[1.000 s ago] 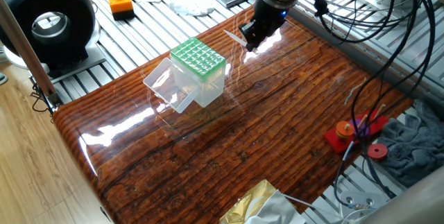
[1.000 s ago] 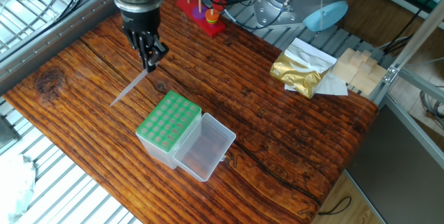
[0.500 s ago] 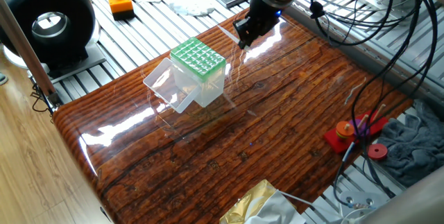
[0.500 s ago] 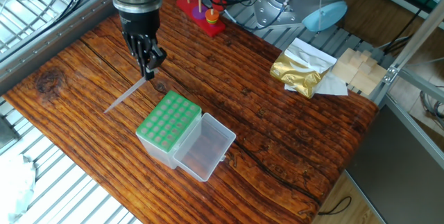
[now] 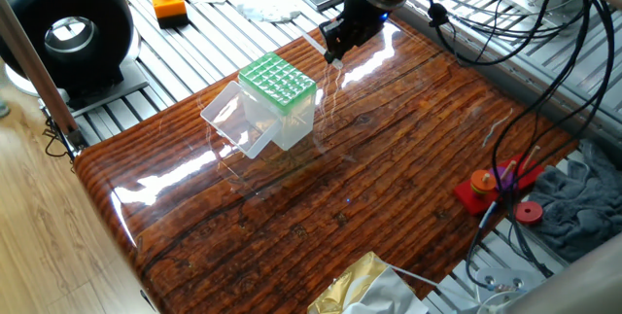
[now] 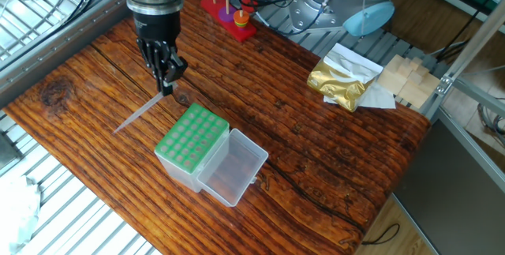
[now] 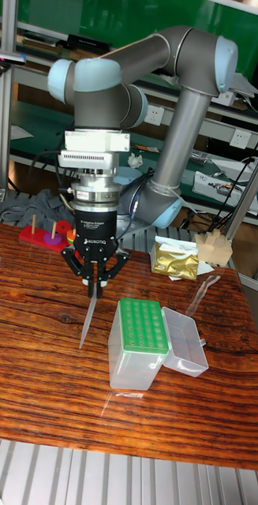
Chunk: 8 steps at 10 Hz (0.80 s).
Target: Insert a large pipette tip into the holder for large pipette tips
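My gripper is shut on the thick end of the large pipette tip, a slim translucent white tube that slants down and away from the fingers toward the wooden table. In the tall fixed view the gripper hangs left of the holder for large pipette tips, with the tip pointing down beside it. The holder is a clear box with a green grid top, its clear lid swung open. In one fixed view the gripper sits just beyond the holder.
A red peg toy stands at the table's far edge behind the arm. A gold foil packet and wooden blocks lie at one side. A black round device and an orange button box sit off the table. Cables hang nearby.
The gripper has shifted a little toward the table's edge with the pipette tip still in it. The holder has not moved.
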Available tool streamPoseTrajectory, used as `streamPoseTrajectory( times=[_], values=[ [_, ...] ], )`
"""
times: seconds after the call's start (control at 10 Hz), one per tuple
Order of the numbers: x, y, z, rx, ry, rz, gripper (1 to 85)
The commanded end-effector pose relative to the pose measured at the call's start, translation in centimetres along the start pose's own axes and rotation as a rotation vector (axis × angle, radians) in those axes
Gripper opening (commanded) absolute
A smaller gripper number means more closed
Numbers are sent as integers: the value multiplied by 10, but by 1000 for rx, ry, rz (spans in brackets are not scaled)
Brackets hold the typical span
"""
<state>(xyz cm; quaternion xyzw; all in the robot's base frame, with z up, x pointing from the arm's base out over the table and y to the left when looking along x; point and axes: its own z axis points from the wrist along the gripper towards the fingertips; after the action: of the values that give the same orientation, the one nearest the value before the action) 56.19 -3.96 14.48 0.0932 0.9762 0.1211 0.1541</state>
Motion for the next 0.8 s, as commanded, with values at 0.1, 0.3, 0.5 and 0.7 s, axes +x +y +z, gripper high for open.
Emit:
streamPoseTrajectory(
  times=[0.1,0.3,0.5,0.7],
  values=[
    [6,0,-21,-52,55,15,10],
    [6,0,-36,-56,65,20,10],
    [6,13,-54,-77,98,38,10],
    [1,24,-75,-85,140,51,10]
  ],
)
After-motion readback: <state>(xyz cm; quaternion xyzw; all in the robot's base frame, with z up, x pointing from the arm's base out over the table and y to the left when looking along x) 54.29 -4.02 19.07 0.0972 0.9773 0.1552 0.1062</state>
